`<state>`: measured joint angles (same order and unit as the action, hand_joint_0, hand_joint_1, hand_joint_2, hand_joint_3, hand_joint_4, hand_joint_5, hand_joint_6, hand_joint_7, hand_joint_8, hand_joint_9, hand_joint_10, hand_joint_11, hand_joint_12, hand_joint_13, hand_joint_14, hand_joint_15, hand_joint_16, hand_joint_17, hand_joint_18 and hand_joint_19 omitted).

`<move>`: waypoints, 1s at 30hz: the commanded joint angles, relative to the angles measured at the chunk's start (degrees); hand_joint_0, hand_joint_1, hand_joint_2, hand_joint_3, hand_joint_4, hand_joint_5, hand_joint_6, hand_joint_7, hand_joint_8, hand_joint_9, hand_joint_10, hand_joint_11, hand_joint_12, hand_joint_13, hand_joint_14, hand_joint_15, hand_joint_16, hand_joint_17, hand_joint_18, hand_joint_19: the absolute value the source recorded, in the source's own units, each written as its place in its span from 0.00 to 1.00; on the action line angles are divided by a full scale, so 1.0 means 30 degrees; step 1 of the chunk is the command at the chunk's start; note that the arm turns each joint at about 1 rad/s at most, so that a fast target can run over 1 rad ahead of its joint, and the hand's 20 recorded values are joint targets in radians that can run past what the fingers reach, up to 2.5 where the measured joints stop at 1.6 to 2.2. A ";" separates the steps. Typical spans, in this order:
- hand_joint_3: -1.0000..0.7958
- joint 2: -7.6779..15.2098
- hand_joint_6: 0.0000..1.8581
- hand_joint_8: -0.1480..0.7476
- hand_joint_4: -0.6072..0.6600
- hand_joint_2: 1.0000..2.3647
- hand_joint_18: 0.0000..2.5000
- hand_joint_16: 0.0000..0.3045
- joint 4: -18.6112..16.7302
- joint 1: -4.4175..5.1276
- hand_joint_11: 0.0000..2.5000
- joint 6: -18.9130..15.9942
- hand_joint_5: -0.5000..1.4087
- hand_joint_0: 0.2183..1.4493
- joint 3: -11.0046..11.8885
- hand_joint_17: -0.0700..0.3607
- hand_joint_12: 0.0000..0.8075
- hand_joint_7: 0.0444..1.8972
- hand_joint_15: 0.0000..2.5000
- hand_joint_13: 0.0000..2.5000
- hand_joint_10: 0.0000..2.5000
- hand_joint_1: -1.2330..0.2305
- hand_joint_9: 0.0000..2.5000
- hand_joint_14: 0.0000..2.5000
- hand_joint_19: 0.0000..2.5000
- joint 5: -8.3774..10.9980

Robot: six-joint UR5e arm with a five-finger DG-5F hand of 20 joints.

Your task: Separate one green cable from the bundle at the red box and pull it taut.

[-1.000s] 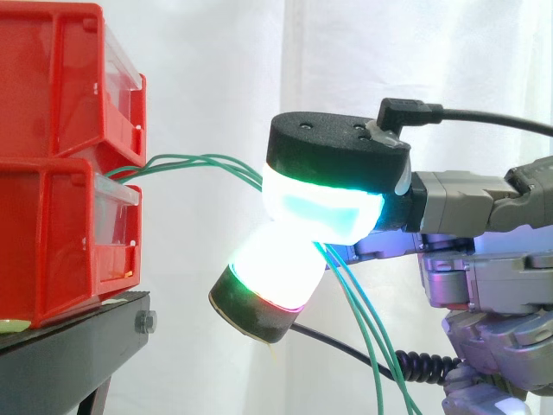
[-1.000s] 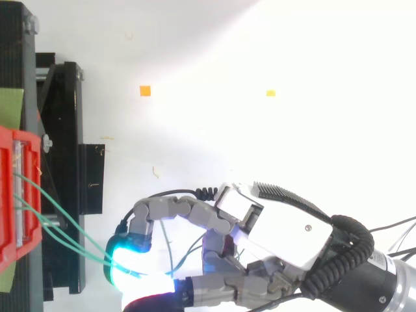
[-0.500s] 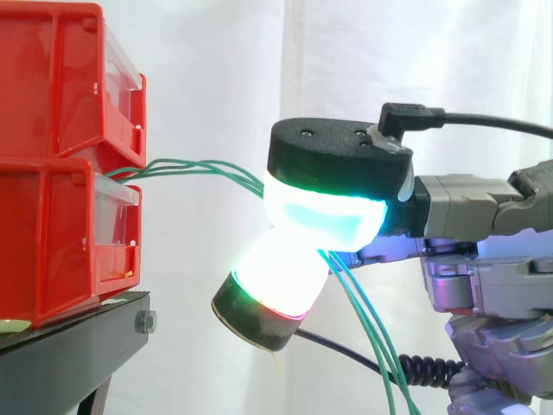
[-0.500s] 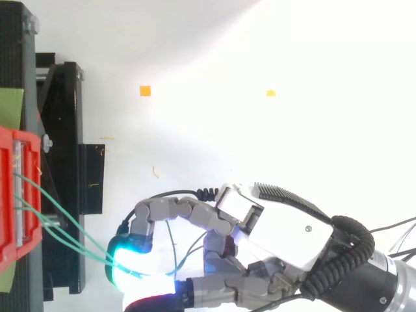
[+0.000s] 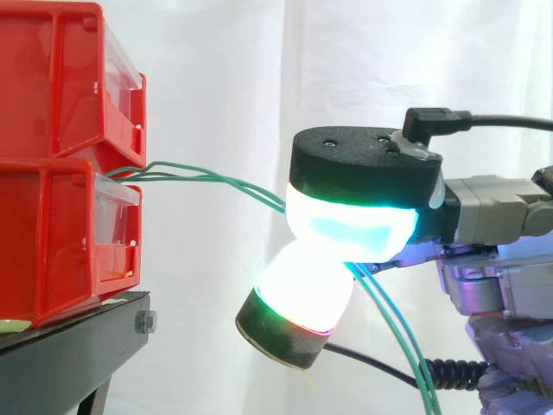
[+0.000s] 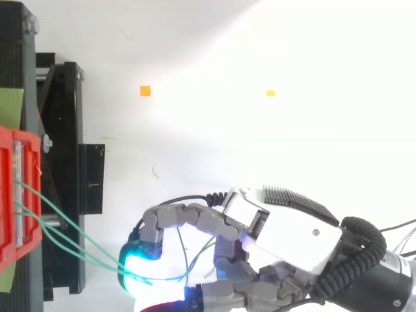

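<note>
- White curtain [image 5: 259,69]: one, behind everything in the side view.
- Black stand [image 5: 78,341]: one, at the left, carrying the bins.
- Red bins: two, stacked. The upper bin [image 5: 52,78] sits on the lower bin [image 5: 52,242].
- Hand [image 6: 292,237]: one, coming in from the right and well apart from the bins. Two glowing pads [image 5: 354,229] are pressed together, one cyan-white on top and one white below, pinching the cables between them.
- Green cables [image 5: 233,182]: three strands counted in the top view. They leave the bin fronts where the two bins meet and run rightward, slightly curved, converging into the pinch. Cannot tell how many strands are actually clamped. Past the pads, green strands hang down loose.
- Floor markers in the top view: one orange square [image 6: 145,90] and one yellow square [image 6: 270,93], well apart, both clear of the hand.
</note>
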<state>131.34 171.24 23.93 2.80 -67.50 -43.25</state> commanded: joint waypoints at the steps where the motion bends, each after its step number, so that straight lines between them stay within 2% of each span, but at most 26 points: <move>1: 0.45 -0.0246 0.27 0.14 0.46 0.01 1.00 0.20 0.0783 -0.0095 0.23 -0.0025 0.34 0.38 0.0001 0.48 0.43 0.71 0.65 1.00 1.00 0.33 1.00 0.01 0.21 -0.0291; 11: 0.44 -0.0509 0.27 0.14 0.46 0.01 0.99 0.20 0.1252 -0.0153 0.23 -0.0025 0.34 0.38 0.0148 0.48 0.42 0.71 0.65 1.00 1.00 0.33 1.00 0.01 0.22 -0.0291; 18: 0.44 -0.0480 0.27 0.14 0.46 0.01 0.99 0.19 0.3039 -0.0241 0.22 0.0005 0.34 0.38 0.1261 0.47 0.42 0.71 0.65 1.00 1.00 0.33 1.00 0.01 0.22 -0.0320; 22: 0.44 -0.0480 0.27 0.14 0.46 0.01 0.99 0.20 0.3947 -0.0359 0.22 -0.0025 0.34 0.38 0.1466 0.48 0.42 0.71 0.65 1.00 1.00 0.34 1.00 0.01 0.22 -0.0408; 27: 0.43 -0.0509 0.27 0.14 0.46 0.01 0.99 0.20 0.4064 -0.0446 0.23 -0.0025 0.34 0.38 0.1466 0.48 0.41 0.71 0.65 1.00 1.00 0.34 1.00 0.01 0.22 -0.0759; 30: 0.43 -0.0773 0.27 0.13 0.46 0.01 0.98 0.20 0.4123 -0.0564 0.23 0.0034 0.34 0.38 0.1466 0.48 0.42 0.71 0.65 1.00 1.00 0.34 1.00 0.01 0.22 -0.0847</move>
<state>129.42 183.39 22.48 2.80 -63.13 -45.54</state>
